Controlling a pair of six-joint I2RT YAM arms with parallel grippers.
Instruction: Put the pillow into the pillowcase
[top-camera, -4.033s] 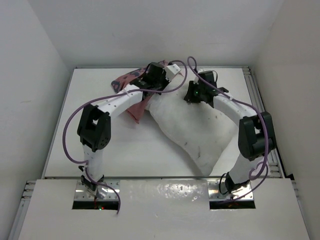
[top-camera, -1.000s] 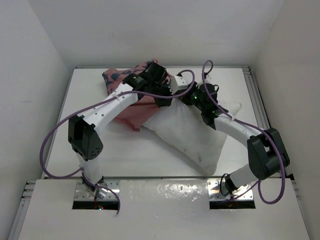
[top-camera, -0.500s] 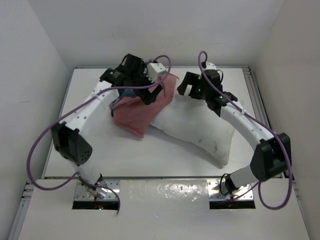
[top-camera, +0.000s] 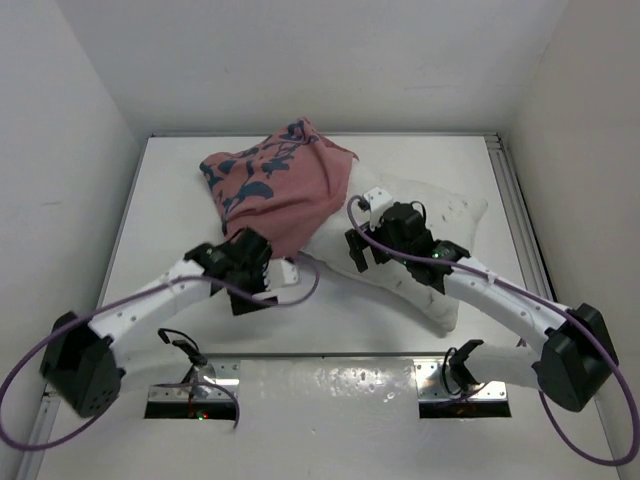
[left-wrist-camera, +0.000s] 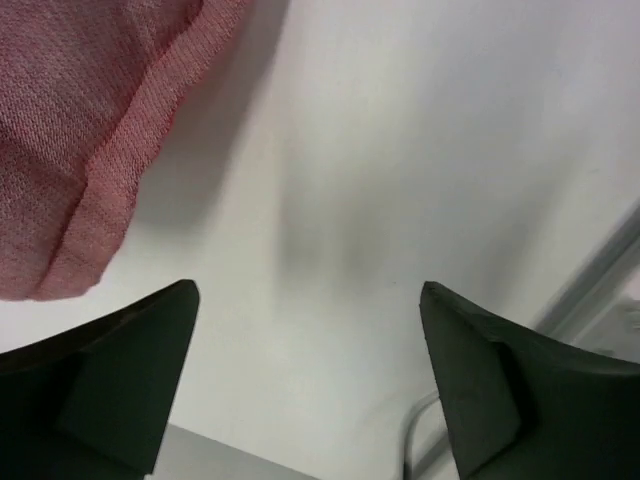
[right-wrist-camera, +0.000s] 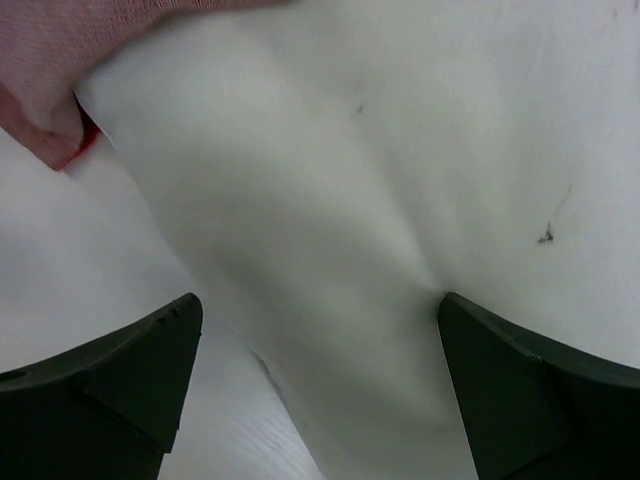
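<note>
The red pillowcase (top-camera: 275, 190), with dark blue marks along its far left, lies over the far-left end of the white pillow (top-camera: 450, 215), which stretches out toward the near right. Open and empty, my left gripper (top-camera: 250, 285) hangs over bare table just near of the pillowcase's corner (left-wrist-camera: 90, 120). In the left wrist view the gripper (left-wrist-camera: 308, 290) has only table between its fingers. My right gripper (top-camera: 365, 250) is open above the pillow's near edge. The right wrist view shows that gripper (right-wrist-camera: 318, 300) spanning the pillow (right-wrist-camera: 400, 150), with the pillowcase's hem (right-wrist-camera: 60, 60) at the top left.
White walls close in the table (top-camera: 170, 210) on three sides. A metal rail (top-camera: 515, 200) runs along its right edge. A raised ledge (top-camera: 330, 400) with the arm bases is at the near side. Purple cables loop off both arms.
Both grippers have opened, let go of the pillowcase and the pillow, and pulled back toward the near side. The pillowcase now lies draped over the pillow's left end.
</note>
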